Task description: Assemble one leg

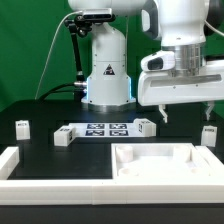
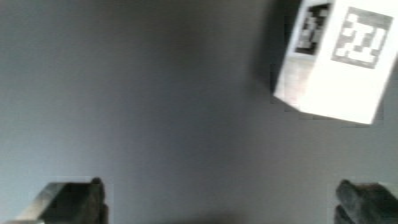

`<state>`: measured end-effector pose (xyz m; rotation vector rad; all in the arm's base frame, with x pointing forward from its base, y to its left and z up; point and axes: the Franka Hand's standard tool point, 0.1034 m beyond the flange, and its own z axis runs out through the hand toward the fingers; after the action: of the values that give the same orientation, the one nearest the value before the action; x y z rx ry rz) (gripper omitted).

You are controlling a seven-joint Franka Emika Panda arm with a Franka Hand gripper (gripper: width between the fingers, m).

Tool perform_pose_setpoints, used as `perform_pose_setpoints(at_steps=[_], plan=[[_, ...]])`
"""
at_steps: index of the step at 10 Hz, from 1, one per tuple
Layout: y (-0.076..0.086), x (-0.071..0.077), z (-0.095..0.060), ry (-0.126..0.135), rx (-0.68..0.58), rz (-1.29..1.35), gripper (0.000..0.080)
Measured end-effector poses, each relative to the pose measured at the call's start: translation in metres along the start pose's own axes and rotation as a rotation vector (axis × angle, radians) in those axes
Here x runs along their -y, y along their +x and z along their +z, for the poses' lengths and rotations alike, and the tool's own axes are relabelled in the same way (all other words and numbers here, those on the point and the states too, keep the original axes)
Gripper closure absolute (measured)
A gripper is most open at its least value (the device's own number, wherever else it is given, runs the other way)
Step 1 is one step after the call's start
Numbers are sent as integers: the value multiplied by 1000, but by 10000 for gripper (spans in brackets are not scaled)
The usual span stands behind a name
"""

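Observation:
Several small white legs with black-and-white tags stand on the black table: one at the exterior view's far left (image 1: 21,126), one beside the marker board's left end (image 1: 63,135), one at its right end (image 1: 143,126), and one at the far right (image 1: 209,135). My gripper (image 1: 183,114) hangs open and empty above the table between the two right-hand legs. In the wrist view one leg (image 2: 342,60) lies ahead of and to one side of the open gripper (image 2: 221,205), well apart from both fingertips (image 2: 71,200). Nothing is between the jaws.
The marker board (image 1: 105,129) lies in the middle of the table. The large white tray-like piece (image 1: 150,172) with recessed corners sits in front at the right. A white border wall (image 1: 10,165) runs along the left and front. The robot base (image 1: 106,70) stands behind.

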<state>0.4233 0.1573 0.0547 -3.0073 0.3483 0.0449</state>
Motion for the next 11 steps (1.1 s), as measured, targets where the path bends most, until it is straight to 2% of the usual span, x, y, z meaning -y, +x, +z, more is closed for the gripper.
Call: perform_pose_setpoints(at_steps=[2, 4, 5, 6, 7, 8, 9, 11], plan=[[-10, 17, 1, 8, 9, 302, 151], [-11, 18, 1, 20, 18, 439, 151], [-11, 15, 1, 17, 22, 390, 151], [-9, 2, 2, 10, 56, 333, 151], [-7, 5, 3, 24, 31, 327, 151], [-12, 12, 7, 26, 65, 288, 151], [-14, 14, 9, 27, 165, 264, 151], [-9, 18, 13, 45, 374, 271, 151]])
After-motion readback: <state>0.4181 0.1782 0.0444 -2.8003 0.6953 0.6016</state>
